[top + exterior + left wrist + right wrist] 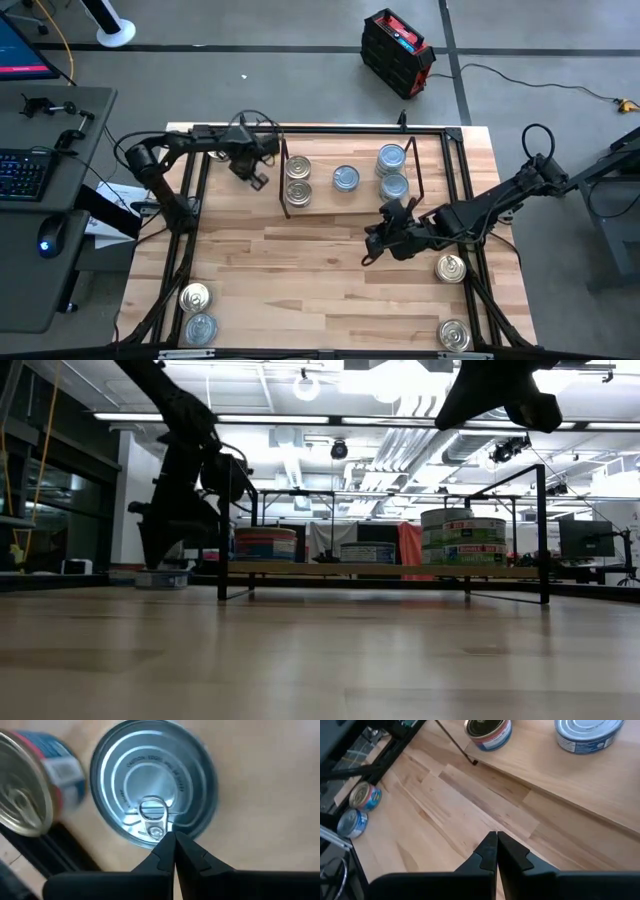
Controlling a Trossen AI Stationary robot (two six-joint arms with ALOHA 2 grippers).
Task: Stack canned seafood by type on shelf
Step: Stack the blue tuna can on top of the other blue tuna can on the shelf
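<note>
Tins on the shelf (352, 203): we count gold-lidded tins (298, 167) one behind the other at its left end, one silver-blue tin (346, 178) mid-board, silver-blue tins (391, 158) stacked at its right end. Loose tins (194, 297) sit at the table (300, 270) near corners. Left pincer (259, 180) hovers beside the shelf's left bracket, fingers together, empty. Right pincer (371, 250) hangs over bare table in front of the shelf, fingers together, empty.

Shelf (350, 199) carries tins (346, 178); table (300, 270) carries both.
</note>
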